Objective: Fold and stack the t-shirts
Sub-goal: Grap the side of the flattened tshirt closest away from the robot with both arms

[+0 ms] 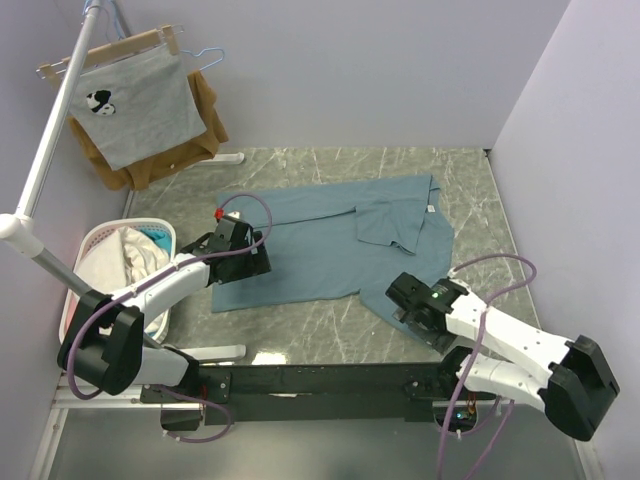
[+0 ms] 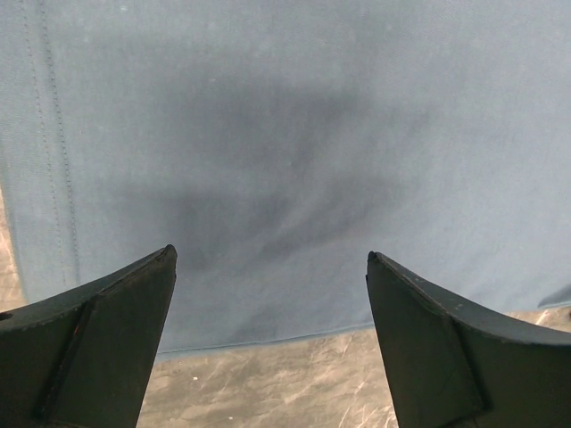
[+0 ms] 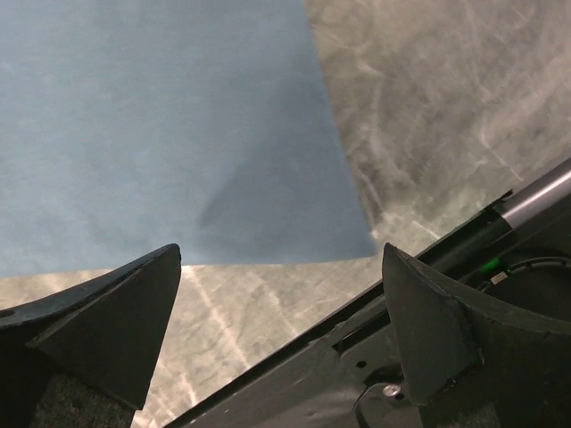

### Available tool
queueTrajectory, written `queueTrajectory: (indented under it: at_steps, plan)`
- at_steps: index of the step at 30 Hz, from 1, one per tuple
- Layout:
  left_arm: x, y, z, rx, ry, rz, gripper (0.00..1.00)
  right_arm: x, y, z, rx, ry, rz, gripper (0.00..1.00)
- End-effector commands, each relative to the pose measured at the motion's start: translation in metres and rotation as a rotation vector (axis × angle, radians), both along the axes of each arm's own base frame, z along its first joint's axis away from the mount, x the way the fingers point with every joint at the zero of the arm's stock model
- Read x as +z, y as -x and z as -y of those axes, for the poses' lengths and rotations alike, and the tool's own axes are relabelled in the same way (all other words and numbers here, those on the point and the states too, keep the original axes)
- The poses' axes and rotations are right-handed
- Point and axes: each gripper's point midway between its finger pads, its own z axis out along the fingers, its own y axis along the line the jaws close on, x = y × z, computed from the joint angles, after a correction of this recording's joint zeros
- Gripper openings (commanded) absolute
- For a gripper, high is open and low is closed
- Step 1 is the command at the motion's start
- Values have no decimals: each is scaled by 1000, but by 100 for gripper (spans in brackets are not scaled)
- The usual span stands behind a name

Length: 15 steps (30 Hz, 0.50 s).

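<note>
Teal-blue t-shirt (image 1: pixel 320 245) is laid mostly flat on the marble-patterned table (image 1: pixel 470 200), with a flap folded over the body near its right end. Left gripper (image 2: pixel 270 256) is held over the shirt's left hem edge, fingers spread wide, nothing pinched. Right gripper (image 3: pixel 281 252) is held above the shirt's near right corner and bare table, fingers likewise spread, nothing held. White laundry basket (image 1: pixel 100 233) holding pale cloth (image 1: pixel 140 255) is noted at the table's left side
</note>
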Motion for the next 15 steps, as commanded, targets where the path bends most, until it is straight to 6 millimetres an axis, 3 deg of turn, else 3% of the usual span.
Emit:
queueTrajectory:
  at_steps: [1, 8, 10, 14, 15]
  plan:
    - [10, -7, 11, -42, 32, 42, 93, -7, 0, 5, -78, -32, 68, 100]
    - [7, -5, 13, -50, 21, 30, 93, -21, 2, 0, -107, -105, 104, 97]
    - [7, -6, 12, -47, 16, 32, 93, -25, 2, 0, -97, -110, 111, 86]
    - [5, -5, 10, -39, 2, 25, 93, -24, -2, 2, -98, -119, 143, 74]
    - [5, -6, 9, -36, -1, 25, 93, -25, -2, 2, -100, -123, 149, 64]
